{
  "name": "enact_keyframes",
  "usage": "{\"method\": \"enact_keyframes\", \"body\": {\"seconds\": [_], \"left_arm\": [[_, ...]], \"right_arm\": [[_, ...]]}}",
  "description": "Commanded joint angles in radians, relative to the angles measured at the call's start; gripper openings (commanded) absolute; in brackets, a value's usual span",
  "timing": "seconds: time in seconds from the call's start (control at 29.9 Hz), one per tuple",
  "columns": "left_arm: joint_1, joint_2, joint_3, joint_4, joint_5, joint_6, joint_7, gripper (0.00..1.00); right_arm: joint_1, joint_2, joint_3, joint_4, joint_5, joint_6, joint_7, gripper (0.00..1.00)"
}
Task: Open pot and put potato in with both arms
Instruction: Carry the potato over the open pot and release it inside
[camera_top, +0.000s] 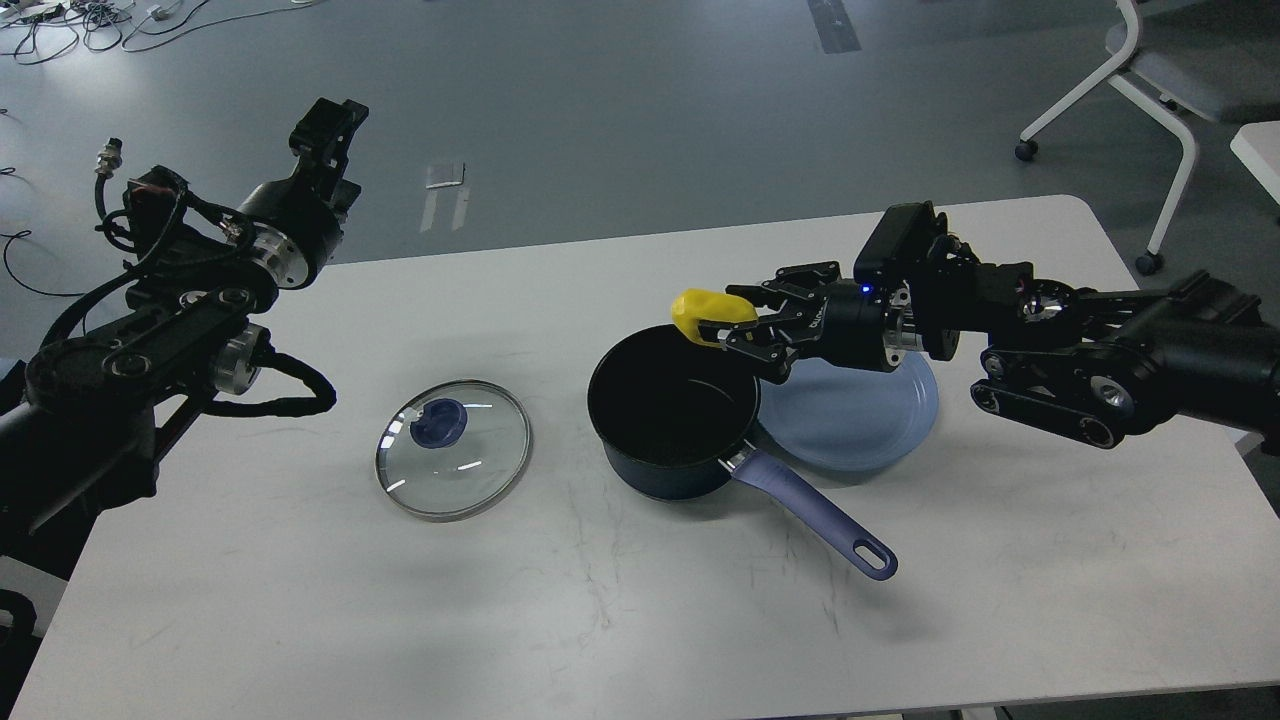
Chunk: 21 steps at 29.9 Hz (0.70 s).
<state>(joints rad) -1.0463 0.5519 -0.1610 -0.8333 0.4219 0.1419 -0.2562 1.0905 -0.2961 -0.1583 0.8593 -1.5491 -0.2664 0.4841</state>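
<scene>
Smooth yellow potato (705, 309) (hand-held (735, 322))

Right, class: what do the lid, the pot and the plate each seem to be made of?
The lid: clear glass, since the table shows through, with a metal-looking rim and blue knob. The pot: probably coated metal, matt black inside, with a purple-blue handle. The plate: smooth light blue, possibly plastic or ceramic.

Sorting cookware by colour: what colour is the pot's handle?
Purple-blue, on the pot's handle, clearest in the head view.
</scene>
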Motion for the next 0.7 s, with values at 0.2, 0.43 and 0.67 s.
{"method": "enact_keyframes", "body": {"seconds": [0.2, 0.43, 0.67], "left_arm": [[0.009, 0.002, 0.000, 0.000, 0.000, -0.001, -0.002, 0.98], [0.011, -0.001, 0.000, 0.000, 0.000, -0.010, -0.017, 0.98], [0.017, -0.021, -0.017, -0.015, -0.025, -0.015, -0.018, 0.98]], "right_arm": [[-0.023, 0.052, 0.000, -0.002, 0.006, -0.013, 0.005, 1.00], [-0.029, 0.048, 0.003, 0.018, 0.151, -0.019, 0.005, 1.00], [-0.031, 0.035, 0.186, 0.096, 0.479, -0.002, -0.004, 1.00]]}}
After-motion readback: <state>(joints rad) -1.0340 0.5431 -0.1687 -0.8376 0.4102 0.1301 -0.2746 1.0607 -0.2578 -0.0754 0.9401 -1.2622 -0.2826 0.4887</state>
